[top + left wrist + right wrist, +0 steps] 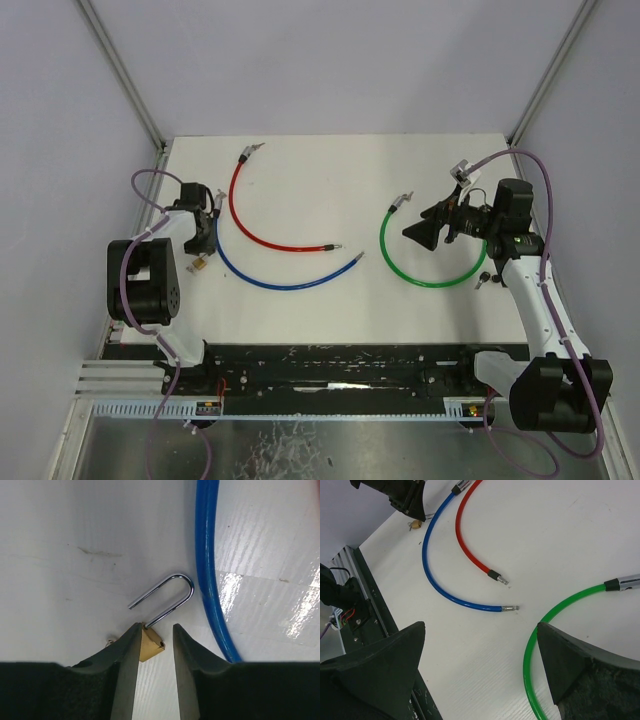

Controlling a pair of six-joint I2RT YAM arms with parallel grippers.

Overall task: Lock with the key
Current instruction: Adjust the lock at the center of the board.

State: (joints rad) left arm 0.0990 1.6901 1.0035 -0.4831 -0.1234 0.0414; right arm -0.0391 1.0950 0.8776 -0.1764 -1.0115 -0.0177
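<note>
Padlock lies on the worktop at its 9 o'clock side, blue cable just beside it at 3 o'clock. The left end effector is over it, but not yet around it. The right end effector is wide apart.

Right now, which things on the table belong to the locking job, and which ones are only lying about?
For the job:
- brass padlock, shackle open
- left end effector, jaws above the padlock body
- black-headed key, just right of the green cable

Lying about:
- blue cable
- red cable
- green cable, near the open right end effector
</note>
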